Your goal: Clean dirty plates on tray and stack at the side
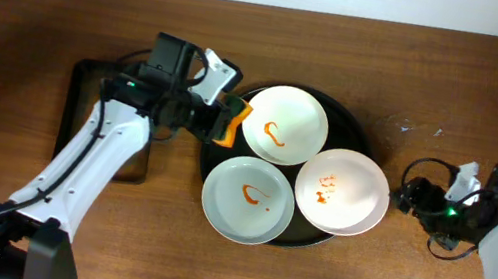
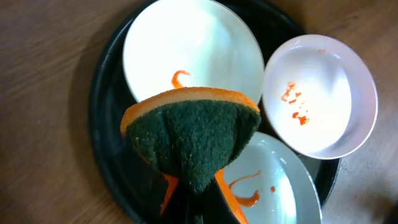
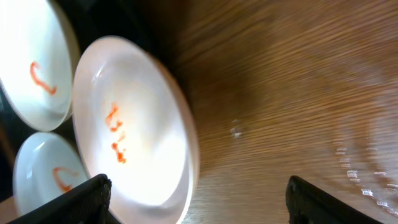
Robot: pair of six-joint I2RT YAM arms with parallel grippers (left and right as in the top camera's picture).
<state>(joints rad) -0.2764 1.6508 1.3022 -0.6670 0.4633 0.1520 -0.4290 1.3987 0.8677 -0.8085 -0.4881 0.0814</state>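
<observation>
The round black tray (image 1: 364, 130) sits mid-counter (image 1: 461, 84) with all three plates on it, each marked with orange-red sauce. The white plate (image 1: 285, 123) lies at the far side with a curled smear. The pale blue-green plate (image 1: 247, 198) lies at the near left with a small squiggle. The pale pink plate (image 1: 342, 191), on the right, carries a few spots and overhangs the tray's right rim. The three sit close together, their edges touching or nearly so. The left claw (image 1: 221, 122) is clamped on an orange sponge (image 2: 193, 134), pinched so that its dark green scrub face bulges outward. It hangs over the tray's left edge just beside the white plate; whether it touches the tray is hard to tell. The right claw (image 3: 196, 202) stands apart, holding nothing, low over the bare wood just to the right of the pink plate. A smaller rectangular dark tray (image 1: 81, 112) lies at the left, partly under the left arm.
</observation>
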